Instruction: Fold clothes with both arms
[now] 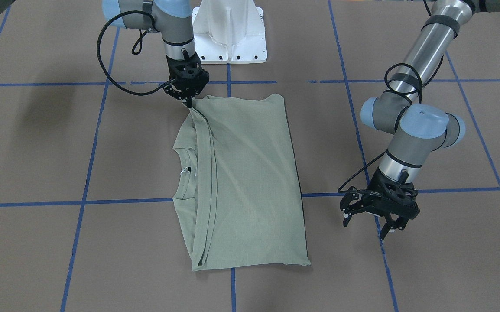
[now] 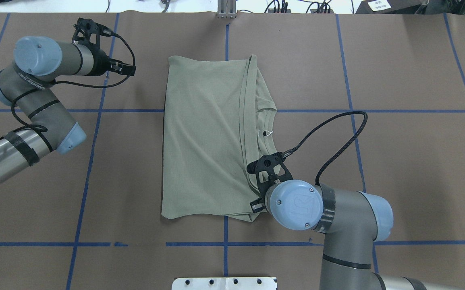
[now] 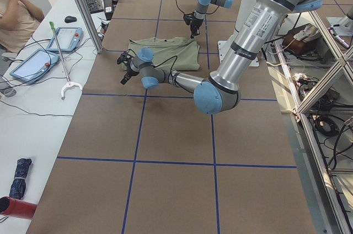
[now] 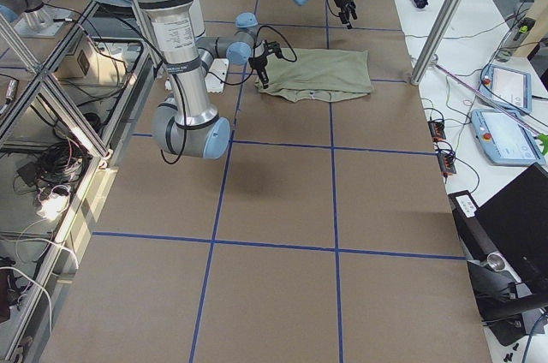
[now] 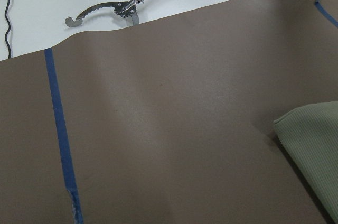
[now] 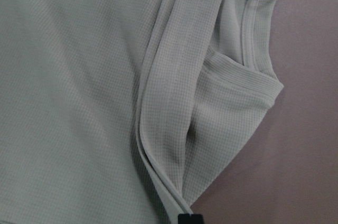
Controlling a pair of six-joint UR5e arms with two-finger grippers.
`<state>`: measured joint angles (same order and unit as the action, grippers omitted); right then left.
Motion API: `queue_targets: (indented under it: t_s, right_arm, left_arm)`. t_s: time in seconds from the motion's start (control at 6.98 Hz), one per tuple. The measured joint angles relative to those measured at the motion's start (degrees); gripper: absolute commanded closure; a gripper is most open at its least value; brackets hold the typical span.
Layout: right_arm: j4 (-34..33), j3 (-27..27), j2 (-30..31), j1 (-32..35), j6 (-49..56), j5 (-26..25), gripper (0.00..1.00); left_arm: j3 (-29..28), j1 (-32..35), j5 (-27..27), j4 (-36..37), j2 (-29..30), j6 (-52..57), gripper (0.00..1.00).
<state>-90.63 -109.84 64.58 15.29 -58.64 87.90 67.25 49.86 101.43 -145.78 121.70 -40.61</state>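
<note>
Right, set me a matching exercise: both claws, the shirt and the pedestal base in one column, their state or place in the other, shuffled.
Column one:
1. left claw
2. right claw
3. shirt
4. pedestal base

Column two:
A. white, on the robot's side of the table
B. sage-green, folded, lying on the table
C. open over bare table, clear of the fabric
D. closed on a corner of the fold

Pairs: 1-C, 2-D, 3-B, 4-A
</note>
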Motion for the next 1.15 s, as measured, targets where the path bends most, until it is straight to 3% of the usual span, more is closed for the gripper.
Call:
queue_targets:
  t_s: [0.57,0.72,0.86,1.15]
  right_arm:
    - [0.5,-5.3,8.8,-2.7,-14.8,-2.2,1.00]
    - [0.5,-6.3,9.7,-4.6,-19.9,-3.8,0.20]
    - [0.5,-6.7,10.1,-6.6,-24.5,-5.7,0.00]
    - [0.7,-6.9,10.1,-9.2,-29.8,-9.3,0.00]
  left_arm:
    - [0.0,-0.4,-0.1,-0.3,-0.4,0.0,0.00]
    - [0.0,-0.5,-0.1,-0.3,-0.4,0.0,0.00]
    - [0.0,-0.5,-0.1,-0.3,-0.5,0.0,0.00]
    - [0.4,-0.7,0.0,-0.3,-0.5,-0.6,0.00]
